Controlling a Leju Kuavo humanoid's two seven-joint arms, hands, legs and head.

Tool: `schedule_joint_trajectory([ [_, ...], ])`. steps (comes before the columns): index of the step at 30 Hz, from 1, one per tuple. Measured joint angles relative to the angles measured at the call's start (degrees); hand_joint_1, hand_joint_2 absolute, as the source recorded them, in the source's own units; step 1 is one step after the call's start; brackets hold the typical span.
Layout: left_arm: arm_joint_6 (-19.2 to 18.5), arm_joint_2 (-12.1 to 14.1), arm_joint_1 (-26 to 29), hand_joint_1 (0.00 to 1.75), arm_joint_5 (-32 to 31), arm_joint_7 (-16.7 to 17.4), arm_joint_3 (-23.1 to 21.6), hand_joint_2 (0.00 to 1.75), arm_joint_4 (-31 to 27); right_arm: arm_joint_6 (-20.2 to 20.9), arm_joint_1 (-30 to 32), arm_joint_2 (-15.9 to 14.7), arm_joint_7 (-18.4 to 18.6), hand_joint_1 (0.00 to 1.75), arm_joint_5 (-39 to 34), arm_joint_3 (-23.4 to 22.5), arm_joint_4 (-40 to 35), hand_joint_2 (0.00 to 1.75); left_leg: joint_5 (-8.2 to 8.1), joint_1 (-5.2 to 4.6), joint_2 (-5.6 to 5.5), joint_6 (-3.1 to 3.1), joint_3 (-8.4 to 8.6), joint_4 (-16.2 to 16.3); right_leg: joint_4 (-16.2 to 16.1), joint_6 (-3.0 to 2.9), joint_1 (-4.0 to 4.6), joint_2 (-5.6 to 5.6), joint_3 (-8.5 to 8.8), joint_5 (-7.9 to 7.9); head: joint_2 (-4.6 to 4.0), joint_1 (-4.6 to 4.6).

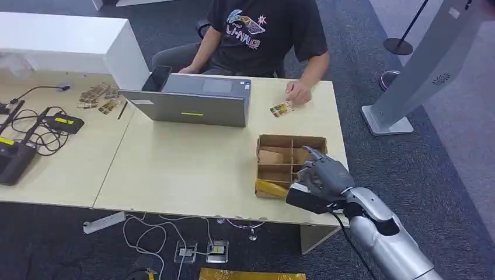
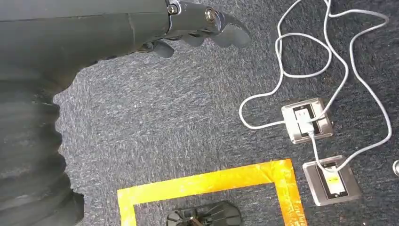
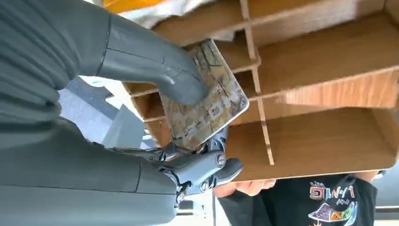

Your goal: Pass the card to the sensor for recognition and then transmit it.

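Right hand [image 3: 141,155] pinched a patterned card [image 3: 207,103], the thick thumb pressing on the card's face and the darker fingers [image 3: 207,167] backing it from beneath. That hand hovered over the cardboard divider box [image 1: 274,142] near the counter's [image 1: 187,169] right front corner, the card sitting just above the box's compartments rather than inside one. By my judgement the card was already lifted free, so the coming move was a carry toward the sensor; which object served as sensor could not be told, though a grey laptop [image 1: 192,100] stood toward the counter's far edge, left of the box. The card's long axis ran outward from the pinch, away from the palm, leaving its free end to lead. Left hand [image 2: 197,23] hung low over the carpet, fingers nearly straight with nothing in them, well apart from the card, so the right arm was clearly nearer. A person's hand [image 1: 299,91] rested on another card [image 1: 281,109] at the far right edge.
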Motion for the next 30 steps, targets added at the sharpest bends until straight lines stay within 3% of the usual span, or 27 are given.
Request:
schedule_joint_trajectory([
  [22, -0.13, 0.00, -0.01, 0.00, -0.26, 0.00, 0.09, 1.75, 0.17, -0.39, -0.67, 0.04, -1.01, 1.75, 0.07, -0.07, -0.02, 1.75, 0.00, 0.00, 0.01, 0.00, 0.00, 0.00, 0.01, 0.00, 0.00, 0.02, 0.00, 0.00, 0.00, 0.00],
  [26, 0.28, -0.02, 0.00, 0.00, -1.03, -0.39, 0.09, 1.75, 0.17, -2.45, -4.50, -0.04, -3.65, 1.75, 1.01, -1.58, -0.04, 1.75, 0.02, -0.02, 0.05, -0.01, 0.01, 0.00, 0.01, 0.01, -0.02, 0.04, 0.00, 0.03, 0.00, 0.00],
  [30, 0.61, -0.02, 0.02, 0.00, -1.88, -1.27, 0.07, 1.75, 0.17, -3.23, -12.36, -1.22, -6.93, 1.75, 2.56, -4.85, 0.28, 1.75, 0.05, -0.05, 0.07, 0.01, 0.04, 0.01, 0.01, 0.04, -0.05, 0.04, 0.00, 0.06, 0.00, -0.02],
])
